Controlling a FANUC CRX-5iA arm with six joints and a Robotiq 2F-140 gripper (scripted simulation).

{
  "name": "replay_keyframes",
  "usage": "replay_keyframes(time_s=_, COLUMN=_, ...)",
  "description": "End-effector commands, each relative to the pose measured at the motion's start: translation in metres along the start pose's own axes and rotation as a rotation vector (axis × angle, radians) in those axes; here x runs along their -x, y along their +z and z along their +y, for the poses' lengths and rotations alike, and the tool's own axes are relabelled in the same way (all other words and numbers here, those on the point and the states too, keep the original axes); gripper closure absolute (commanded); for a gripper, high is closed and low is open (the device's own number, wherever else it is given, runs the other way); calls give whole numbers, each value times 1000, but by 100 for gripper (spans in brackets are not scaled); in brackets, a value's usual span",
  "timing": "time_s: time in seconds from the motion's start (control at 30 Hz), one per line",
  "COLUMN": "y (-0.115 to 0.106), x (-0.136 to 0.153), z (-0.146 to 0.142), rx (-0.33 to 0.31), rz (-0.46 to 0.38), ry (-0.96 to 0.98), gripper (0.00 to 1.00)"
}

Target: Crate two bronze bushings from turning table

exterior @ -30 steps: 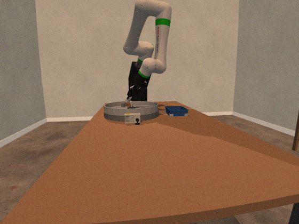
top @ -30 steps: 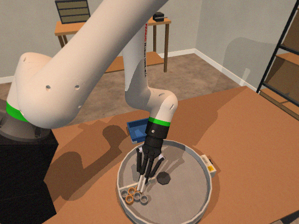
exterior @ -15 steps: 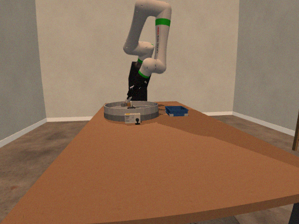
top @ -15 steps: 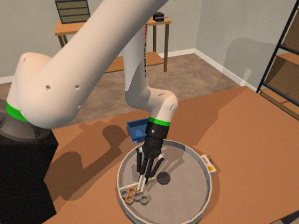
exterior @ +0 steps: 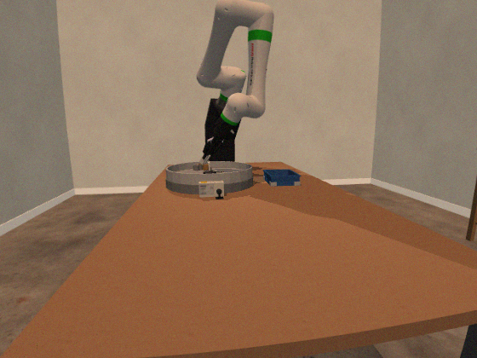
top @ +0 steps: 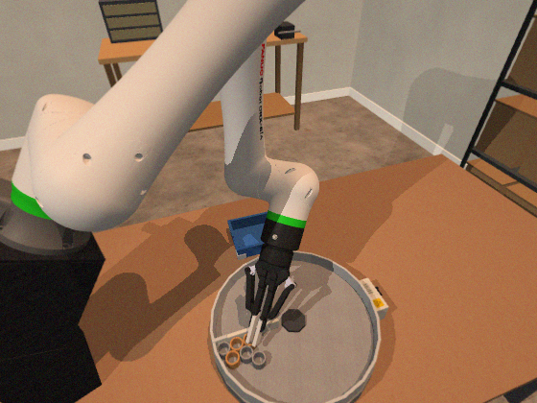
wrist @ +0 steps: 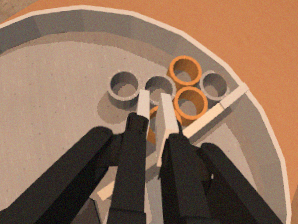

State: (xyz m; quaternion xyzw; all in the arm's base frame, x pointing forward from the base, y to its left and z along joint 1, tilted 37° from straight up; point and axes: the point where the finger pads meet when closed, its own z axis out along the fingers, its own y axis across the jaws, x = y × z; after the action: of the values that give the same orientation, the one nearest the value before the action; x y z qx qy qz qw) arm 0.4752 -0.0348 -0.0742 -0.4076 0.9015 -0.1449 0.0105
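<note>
Observe the round turning table (top: 378, 336) (exterior: 187, 178) (wrist: 150, 26): a grey, finely speckled disc inside a faceted upright wall with a pale rim. A dark, many-sided hub (top: 293, 320) sits at its middle. A straight, pale divider (top: 232, 334) (wrist: 206, 120) runs inward from the wall.

Count six short, hollow cylinders beside the divider: three orange-bronze bushings (top: 232, 365) (wrist: 191, 118) and three grey bushings (top: 259, 366) (wrist: 124, 100). All three bronze units are on the turning table; your gripper (top: 253, 343) (exterior: 204, 160) (wrist: 152, 106) partly hides one of them.

The fingers are nearly together, with a narrow gap over the partly hidden bronze bushing. You cannot tell from these views whether they pinch its wall.

Note the clearances. The bushings are clustered closely, and one grey unit lies near the corner of divider and wall. The disc is wider and more open on the hub side. One blue, open-topped rectangular crate (top: 245, 224) (exterior: 282, 178) stands outside the wall, on the brown worktop (top: 431, 269) (exterior: 255, 264). The arm hides part of it in the top view.

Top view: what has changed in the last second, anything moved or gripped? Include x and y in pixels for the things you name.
Nothing visibly changed. I see no shift in the gripper (top: 255, 338) (exterior: 204, 160) (wrist: 154, 95), nearly shut, and no bushing taken or let go. The visible bushings, the turning table (top: 336, 345) (exterior: 213, 181) (wrist: 65, 60) and the blue crate (top: 240, 242) (exterior: 281, 177) stayed as they were; one bronze bushing is partly hidden behind the fingers.
</note>
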Motion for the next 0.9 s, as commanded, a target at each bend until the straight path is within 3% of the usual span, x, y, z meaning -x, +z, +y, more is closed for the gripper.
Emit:
replay_keyframes(time_s=0.0, y=3, x=3, z=0, rx=0, rz=0, ry=0, gripper=94)
replay_keyframes(time_s=0.87, y=7, x=6, z=0, rx=0, rz=0, ry=0, gripper=94)
